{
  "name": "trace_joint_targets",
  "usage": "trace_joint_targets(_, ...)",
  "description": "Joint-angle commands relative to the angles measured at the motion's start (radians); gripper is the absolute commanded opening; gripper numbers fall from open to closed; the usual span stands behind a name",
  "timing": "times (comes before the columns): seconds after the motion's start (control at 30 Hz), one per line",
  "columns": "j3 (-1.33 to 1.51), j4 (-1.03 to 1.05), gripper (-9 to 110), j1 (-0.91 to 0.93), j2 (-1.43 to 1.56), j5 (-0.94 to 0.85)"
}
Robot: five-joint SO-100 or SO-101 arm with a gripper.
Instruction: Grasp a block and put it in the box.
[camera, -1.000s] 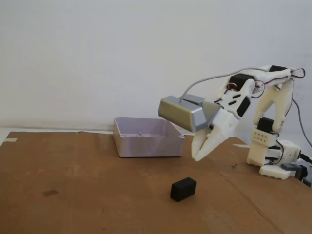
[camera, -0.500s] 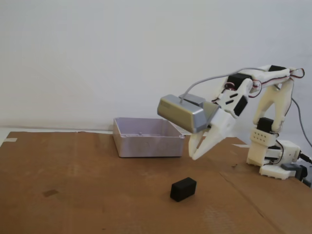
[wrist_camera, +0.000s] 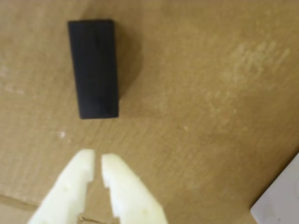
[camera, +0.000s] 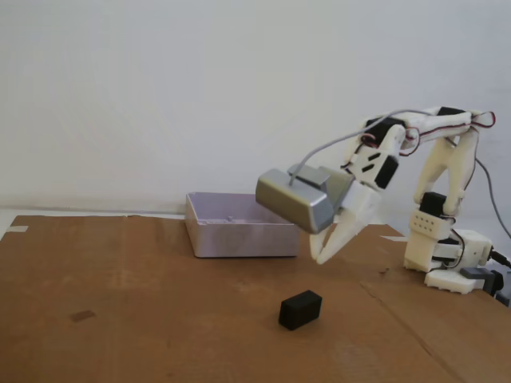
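matte black, the block (camera: 300, 309) lies on the brown cardboard sheet (camera: 144, 319) near the front, out in the open, nothing touching it. in the wrist view the block (wrist_camera: 93, 68) sits upper left, long side running away from the camera, with a soft shadow on its right

gripper (camera: 319, 257) hangs in the air above and a bit behind the block, well clear of it, pointing down and forward. in the wrist view the gripper (wrist_camera: 97, 161) shows two pale fingers nearly together with only a thin slit between the tips, holding nothing, so effectively clenched and empty. the grey module (camera: 294, 199) with its cable rides on the wrist

the box (camera: 239, 225), pale lilac-grey, sits further back on the cardboard, to the left of the gripper in the fixed view, looks empty, well apart from the block. arm base (camera: 453, 263) stands at the right edge

judgement: reach phase, grasp not yet begun. risks from here: fingers need to spread before descending or the tips will land on top of the block and shove it. the block sits a little off the finger line in the wrist view, so a straight drop could catch one edge and tip or spin it. the slit appears to line up with the block's long side, so a grasp may need little or no wrist rotation
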Motion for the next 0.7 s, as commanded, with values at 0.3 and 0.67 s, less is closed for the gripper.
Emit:
trace_joint_targets(0.3,-0.256,0.0,0,0.002,-0.103,-0.003)
trace_joint_targets(0.67,-0.261,0.0,7,-0.002,-0.106,-0.003)
